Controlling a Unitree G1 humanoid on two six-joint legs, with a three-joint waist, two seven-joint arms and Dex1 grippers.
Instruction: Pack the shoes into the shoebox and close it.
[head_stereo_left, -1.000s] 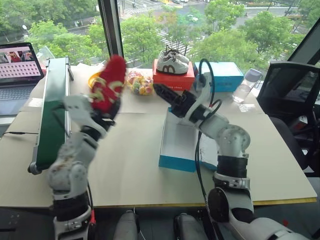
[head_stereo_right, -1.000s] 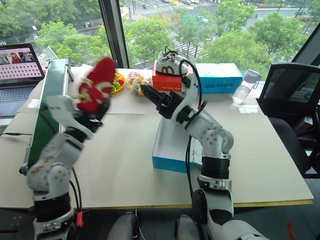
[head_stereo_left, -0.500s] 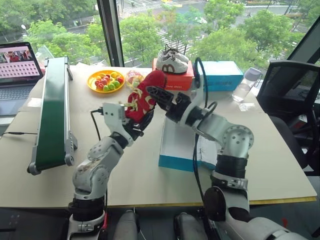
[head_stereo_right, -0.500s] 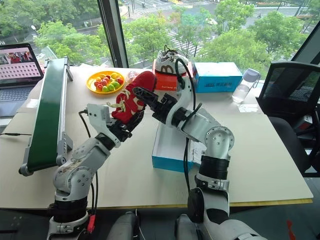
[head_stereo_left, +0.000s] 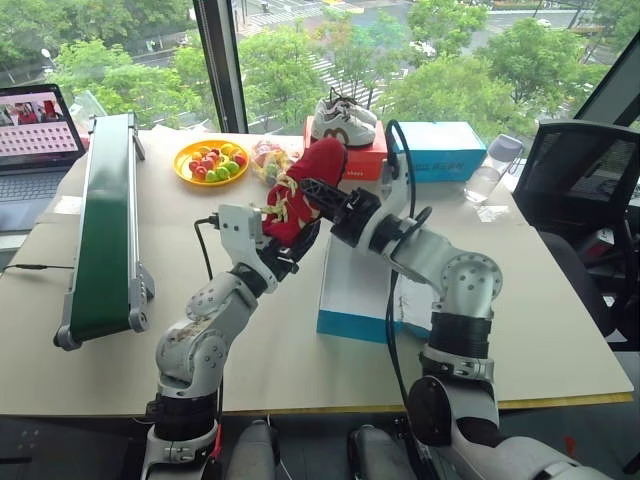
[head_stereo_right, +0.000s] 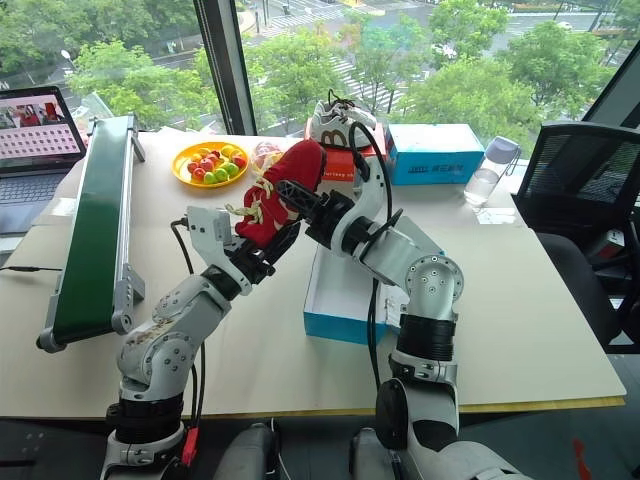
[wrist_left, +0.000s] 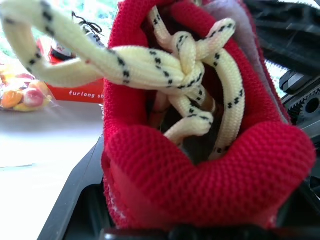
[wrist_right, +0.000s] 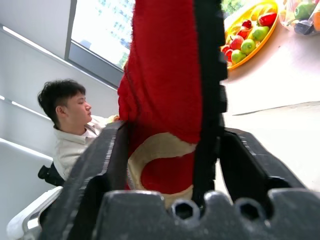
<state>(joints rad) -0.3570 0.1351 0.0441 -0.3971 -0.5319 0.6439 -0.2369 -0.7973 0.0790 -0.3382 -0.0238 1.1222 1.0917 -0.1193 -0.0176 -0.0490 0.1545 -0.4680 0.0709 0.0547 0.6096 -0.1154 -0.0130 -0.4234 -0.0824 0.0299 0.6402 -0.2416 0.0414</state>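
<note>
One red fuzzy shoe (head_stereo_left: 316, 172) with cream laces is held up in the air over the table, toe upward. My left gripper (head_stereo_left: 286, 240) is shut on its lower end; in the left wrist view the shoe (wrist_left: 200, 165) sits between the fingers. My right gripper (head_stereo_left: 312, 190) reaches in from the right and is closing on the same shoe (wrist_right: 160, 100), one finger (wrist_right: 102, 165) on the fuzzy side and the other on the black sole. The open shoebox (head_stereo_left: 352, 295), blue outside and white inside, lies on the table under my right arm. The other shoe is out of view.
A green conveyor belt (head_stereo_left: 105, 220) runs along the left. At the back stand a yellow fruit plate (head_stereo_left: 210, 160), a bag of fruit (head_stereo_left: 268, 155), white sneakers (head_stereo_left: 345, 120) on a red box (head_stereo_left: 350, 160), a blue box (head_stereo_left: 445, 150) and a bottle (head_stereo_left: 490, 170). A seated person (wrist_right: 70, 130) is nearby.
My left arm has carried the shoe to the right, up to my right gripper. The right gripper's fingers, wide open before, are closing around the shoe.
</note>
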